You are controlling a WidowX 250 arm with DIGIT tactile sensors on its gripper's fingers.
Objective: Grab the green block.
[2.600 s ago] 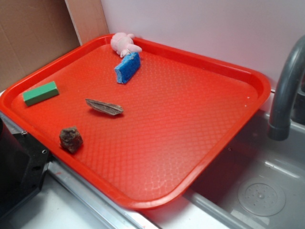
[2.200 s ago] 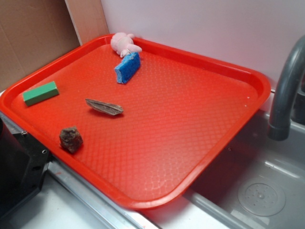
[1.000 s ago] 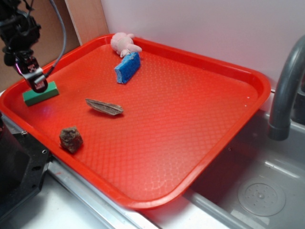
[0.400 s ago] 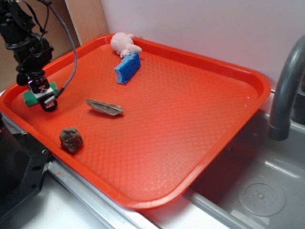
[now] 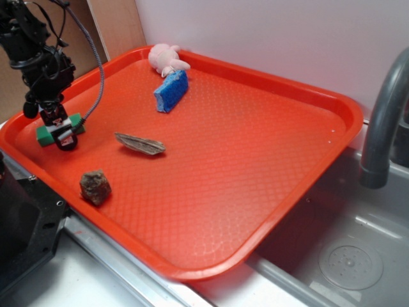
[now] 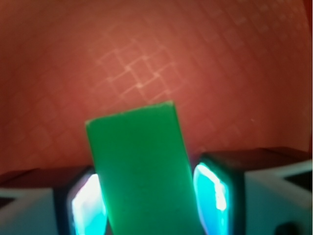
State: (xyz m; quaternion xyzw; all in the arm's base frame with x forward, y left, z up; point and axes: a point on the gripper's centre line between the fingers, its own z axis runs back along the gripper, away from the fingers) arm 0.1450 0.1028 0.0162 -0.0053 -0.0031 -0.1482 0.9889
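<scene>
Tray (image 5: 255,166), red with a waffle texture, fills most of the exterior view. Gripper (image 5: 62,131) is at the tray's 9 o'clock edge. Its fingers (image 6: 215,193) are closed to the width of the green block (image 5: 45,134) and press against both long faces; the wrist view shows the block (image 6: 142,171) filling the gap. Blue sponge (image 5: 170,91) lies at 11 o'clock, touching a pink plush toy (image 5: 165,57). Brown flat piece (image 5: 140,143) sits at 3 o'clock from the gripper. Dark rock (image 5: 95,187) lies at 8 o'clock.
</scene>
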